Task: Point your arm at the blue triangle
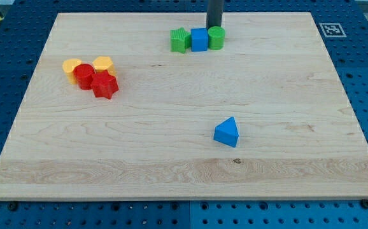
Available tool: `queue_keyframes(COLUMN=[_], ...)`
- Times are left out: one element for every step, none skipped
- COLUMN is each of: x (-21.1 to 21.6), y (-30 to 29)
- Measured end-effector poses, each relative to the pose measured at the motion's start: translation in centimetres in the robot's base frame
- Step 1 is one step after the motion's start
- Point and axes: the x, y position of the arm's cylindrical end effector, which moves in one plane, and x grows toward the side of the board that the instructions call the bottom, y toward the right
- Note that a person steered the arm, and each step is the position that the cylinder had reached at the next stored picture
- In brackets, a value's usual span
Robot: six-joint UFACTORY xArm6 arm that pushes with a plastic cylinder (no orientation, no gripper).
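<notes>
The blue triangle point(226, 132) lies on the wooden board point(171, 159), right of centre and toward the view's bottom. My tip point(213, 27) is at the view's top, just behind the blue cube point(199, 39) and the green cylinder point(216, 37). The tip is far above the blue triangle in the view and not touching it.
A green star-like block point(180, 40) sits left of the blue cube. At the view's left is a cluster: two yellow blocks point(72, 65) point(102, 63), a red cylinder point(84, 76) and a red star-like block point(106, 84). A fiducial marker point(331, 29) is at the board's top right corner.
</notes>
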Motion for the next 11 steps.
queue_keyframes(x=[-0.2,-0.3,0.1,4.8,9.6,12.1,12.3,15.4,21.5,23.0,24.7], y=[2.1,8.0,12.4,13.1,7.9,1.9,1.8,-0.9,-4.0,-4.3,-3.8])
